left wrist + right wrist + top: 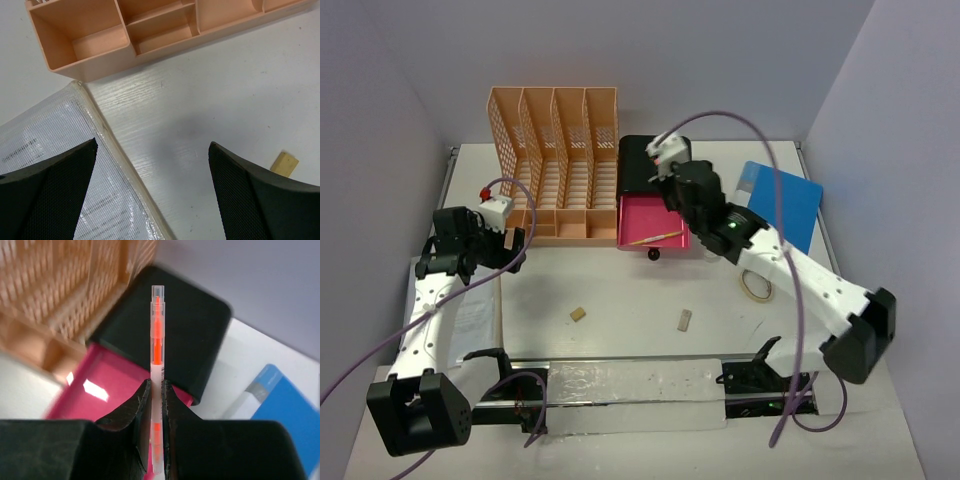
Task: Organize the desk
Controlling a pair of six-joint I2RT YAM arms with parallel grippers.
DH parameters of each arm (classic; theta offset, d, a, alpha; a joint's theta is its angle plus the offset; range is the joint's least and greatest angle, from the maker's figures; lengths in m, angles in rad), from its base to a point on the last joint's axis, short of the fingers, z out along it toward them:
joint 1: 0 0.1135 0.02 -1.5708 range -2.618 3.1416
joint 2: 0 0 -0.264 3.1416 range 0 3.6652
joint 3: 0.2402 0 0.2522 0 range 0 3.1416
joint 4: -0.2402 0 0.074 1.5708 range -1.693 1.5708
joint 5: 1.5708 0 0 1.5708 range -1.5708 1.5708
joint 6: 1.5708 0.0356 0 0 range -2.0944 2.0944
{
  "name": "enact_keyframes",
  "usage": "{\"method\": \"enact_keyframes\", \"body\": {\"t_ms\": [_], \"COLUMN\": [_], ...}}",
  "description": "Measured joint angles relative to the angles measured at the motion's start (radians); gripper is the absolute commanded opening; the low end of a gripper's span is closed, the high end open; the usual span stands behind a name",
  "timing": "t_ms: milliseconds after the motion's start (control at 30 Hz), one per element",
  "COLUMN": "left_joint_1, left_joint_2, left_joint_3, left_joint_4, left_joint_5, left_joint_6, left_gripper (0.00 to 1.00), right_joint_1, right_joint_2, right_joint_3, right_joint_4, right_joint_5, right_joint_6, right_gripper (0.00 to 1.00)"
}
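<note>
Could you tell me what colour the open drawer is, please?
Bright pink; the drawer shows best from the top external view.

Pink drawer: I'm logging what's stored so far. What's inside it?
One thin pencil-like stick lies near the front of the pink drawer; the right arm covers its far right corner.

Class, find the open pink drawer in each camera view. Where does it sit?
Top external: pink drawer, centre, in front of the black box.
Left wrist: not in it.
Right wrist: left of centre, behind the right gripper's orange pen.
Shared landmark: the peach rack.
</note>
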Motion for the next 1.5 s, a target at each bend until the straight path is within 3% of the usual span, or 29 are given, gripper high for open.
{"method": "enact_keyframes", "body": {"t_ms": [233,400,867,967,1100,1367,1500], "left_joint_1": [0.001,0.001,0.001,0.001,0.001,0.001,0.001], "left_joint_2": [0.003,0.006,0.014,0.014,0.014,0.016,0.016], "left_joint_3": [0.000,-0.001,-0.001,-0.001,-0.001,-0.001,-0.001], "left_joint_4": [0.007,0.008,0.014,0.014,0.014,0.014,0.014], "left_joint_5": [0.001,0.001,0.000,0.000,0.000,0.001,0.000], "left_joint_6": [0.000,-0.001,-0.001,-0.001,0.000,0.000,0.000], "left_gripper": [0.98,0.98,0.98,0.98,0.98,0.98,0.98], "right_joint_1": [0.006,0.006,-0.003,-0.013,-0.022,-0.024,-0.024], "right_joint_2": [0.021,0.011,0.166,0.166,0.175,0.175,0.126], "right_joint_3": [-0.188,-0.252,-0.226,-0.223,-0.208,-0.169,-0.166], "right_joint_4": [0.081,0.110,0.119,0.120,0.107,0.091,0.095], "right_joint_5": [-0.197,-0.279,-0.323,-0.323,-0.313,-0.290,-0.264], "right_joint_6": [-0.421,-0.555,-0.577,-0.559,-0.535,-0.473,-0.384], "right_gripper": [0.00,0.00,0.06,0.15,0.37,0.52,0.54]}}
